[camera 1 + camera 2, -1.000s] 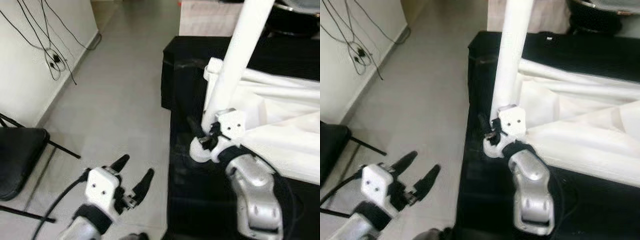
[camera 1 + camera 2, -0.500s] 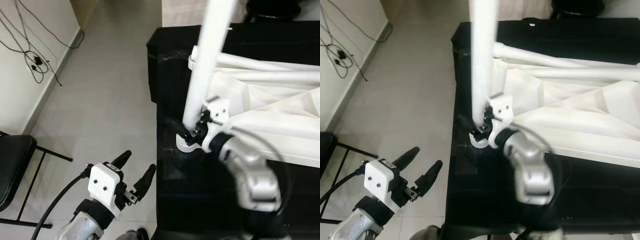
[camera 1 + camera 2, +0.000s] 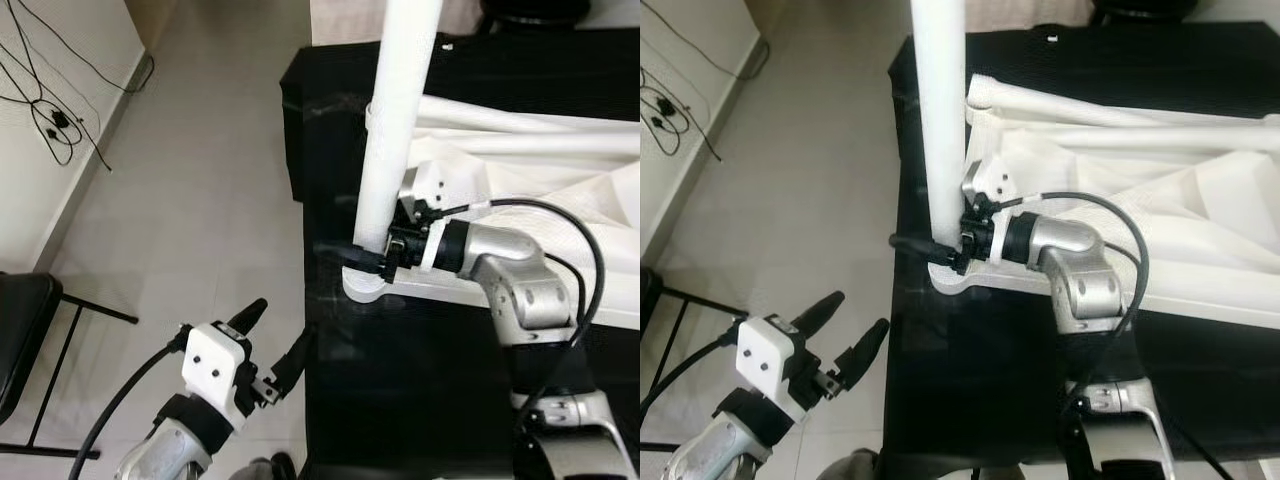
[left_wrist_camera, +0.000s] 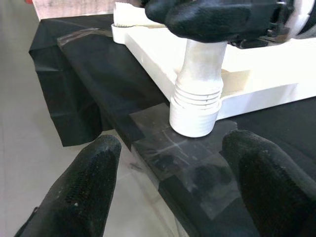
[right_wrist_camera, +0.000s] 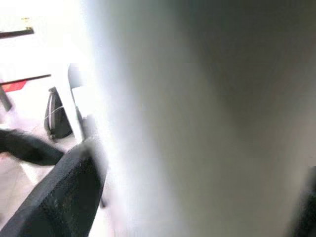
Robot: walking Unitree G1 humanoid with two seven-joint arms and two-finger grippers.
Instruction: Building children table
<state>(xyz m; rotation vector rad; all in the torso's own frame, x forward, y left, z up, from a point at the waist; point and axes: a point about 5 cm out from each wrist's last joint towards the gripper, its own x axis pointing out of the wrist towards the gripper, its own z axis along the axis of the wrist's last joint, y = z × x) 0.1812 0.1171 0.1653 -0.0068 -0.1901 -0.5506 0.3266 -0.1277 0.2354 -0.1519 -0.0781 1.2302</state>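
The right gripper [image 3: 372, 258] is clamping the white table leg [image 3: 396, 130] near its lower end, fingers closed around it. The leg is standing upright in the corner socket of the white tabletop [image 3: 1160, 230], which is lying on the black-covered surface [image 3: 430, 390]. The right arm is reaching in from the right, forearm level and elbow bent. The left gripper [image 3: 275, 340] is hovering with fingers spread wide and holding nothing, low beside the black surface's edge above the floor [image 3: 200, 200].

No readable text, labels, brands or numbers anywhere: none on the white table parts, the black cover, the wall or the arms.
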